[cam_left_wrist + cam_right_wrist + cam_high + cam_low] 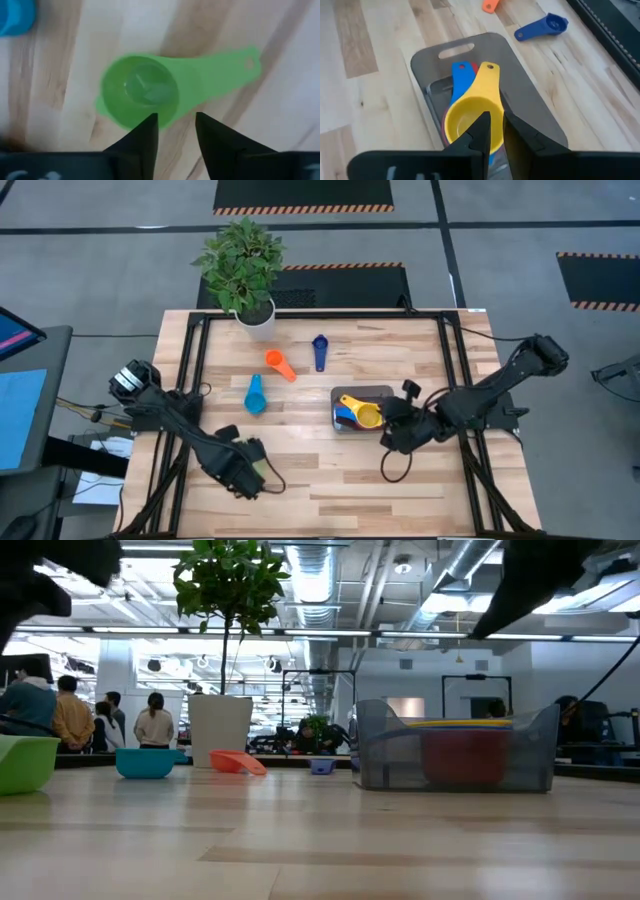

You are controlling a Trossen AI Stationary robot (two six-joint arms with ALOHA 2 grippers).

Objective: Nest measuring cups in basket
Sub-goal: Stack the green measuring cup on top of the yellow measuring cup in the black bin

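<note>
We see a pale, smooth wooden plank tabletop with a soft sheen. On it lies a translucent green plastic measuring cup, glossy inside. The glossy yellow plastic measuring cup sits in a smooth dark grey semi-transparent basket. The left gripper's fingers look matt black.

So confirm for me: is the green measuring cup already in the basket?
No. In the left wrist view the green cup lies on the bare wooden table, just ahead of the left gripper.
</note>
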